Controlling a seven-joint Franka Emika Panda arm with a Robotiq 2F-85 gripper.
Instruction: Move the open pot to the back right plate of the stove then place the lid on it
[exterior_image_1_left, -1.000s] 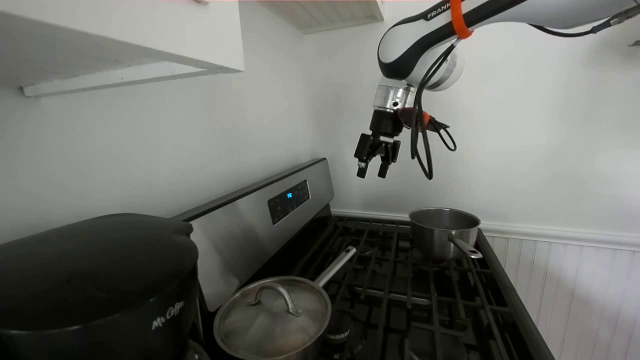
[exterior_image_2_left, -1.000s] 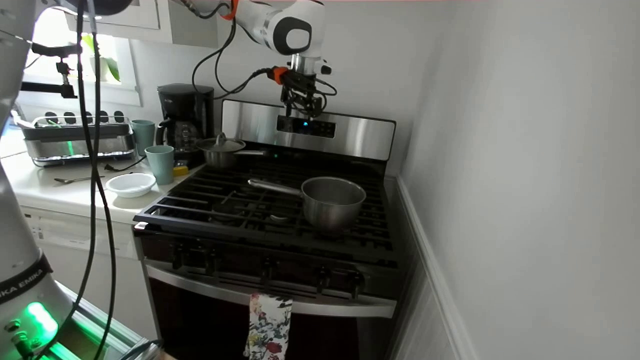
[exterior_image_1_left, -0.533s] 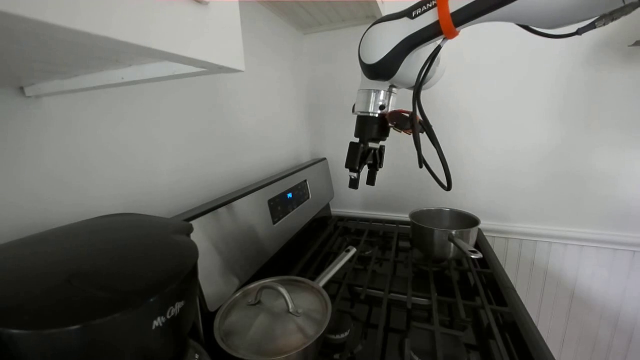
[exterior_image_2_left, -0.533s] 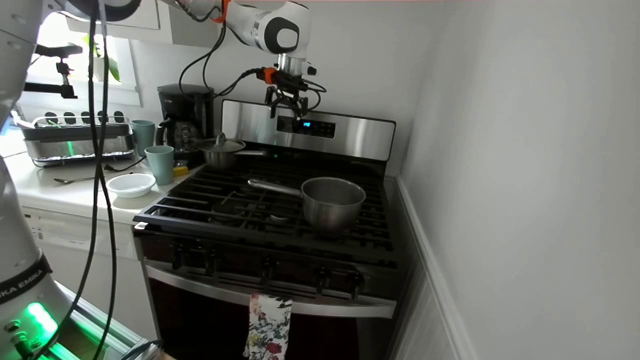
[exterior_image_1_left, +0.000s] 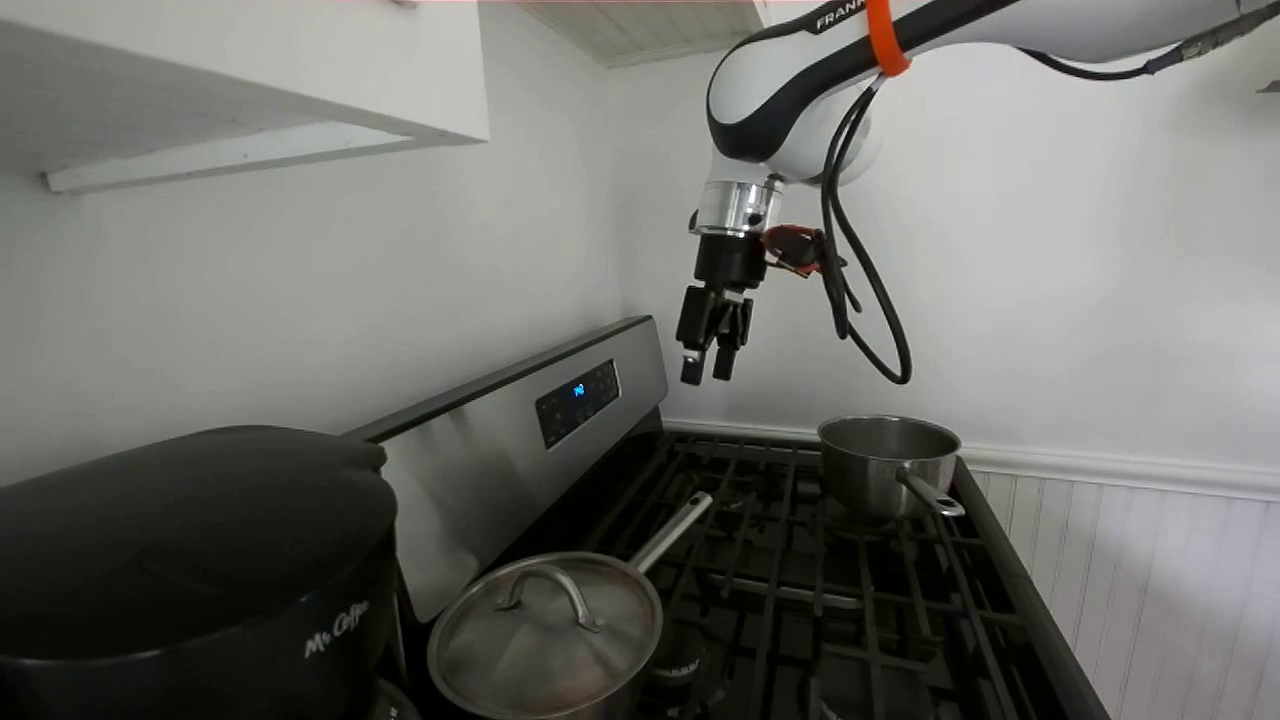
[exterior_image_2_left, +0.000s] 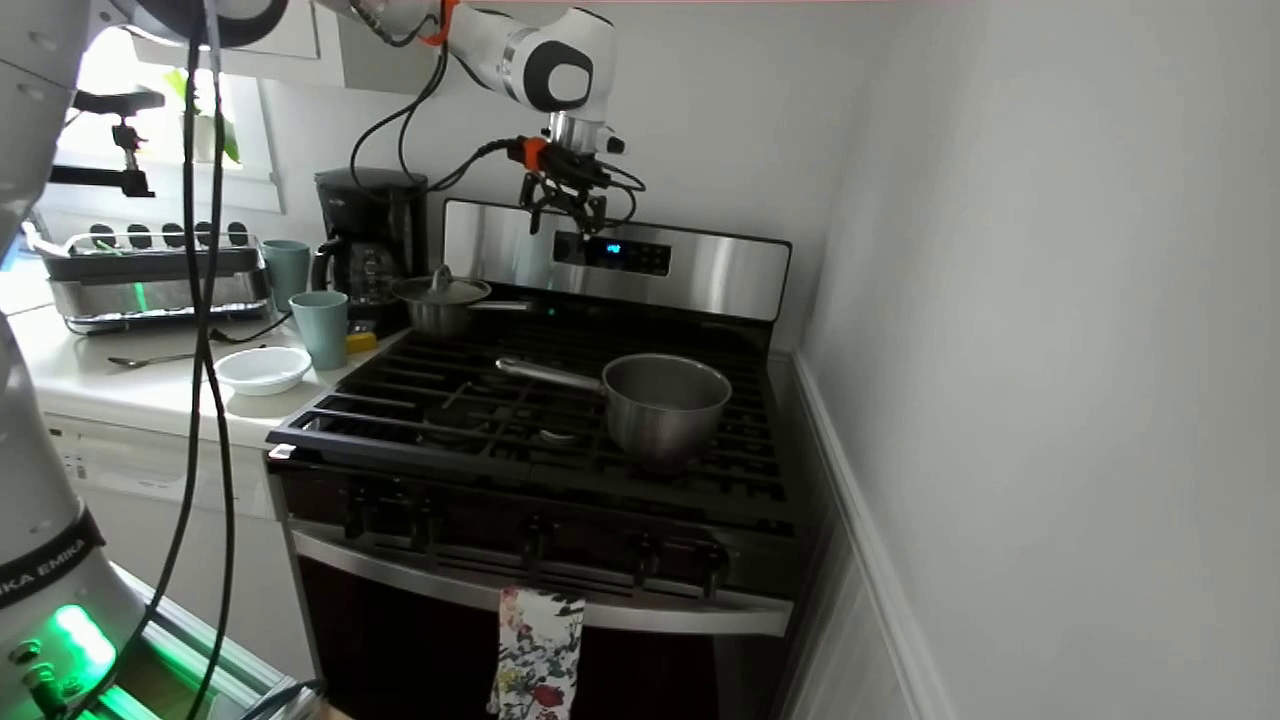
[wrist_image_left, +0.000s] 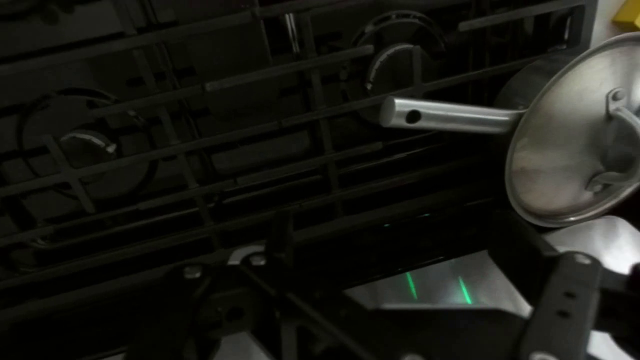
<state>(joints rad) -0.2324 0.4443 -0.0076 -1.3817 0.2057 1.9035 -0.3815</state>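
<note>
The open pot (exterior_image_1_left: 885, 475), a steel saucepan with a long handle, stands on the front right burner in both exterior views (exterior_image_2_left: 665, 415). A round steel lid (exterior_image_1_left: 560, 620) with a loop handle sits on another saucepan at the back left; the wrist view shows this lid (wrist_image_left: 560, 150) at its right edge. Near the far wall, the back right plate (exterior_image_1_left: 738, 490) of the stove (exterior_image_2_left: 690, 500) bears nothing. My gripper (exterior_image_1_left: 708, 368) hangs high near the back panel, pointing down. Its fingers (wrist_image_left: 522, 240) are spread apart and hold nothing.
A black coffee maker (exterior_image_2_left: 365, 225) stands beside the lidded saucepan. Teal cups (exterior_image_2_left: 322, 330) and a white bowl (exterior_image_2_left: 263, 370) are on the counter at the left. A wall (exterior_image_2_left: 960, 350) closes the right side. An upper cabinet (exterior_image_1_left: 240, 90) overhangs the coffee maker.
My gripper has moved along the back panel toward the lidded saucepan's side and come down a little. Both saucepans and the lid have stayed put.
</note>
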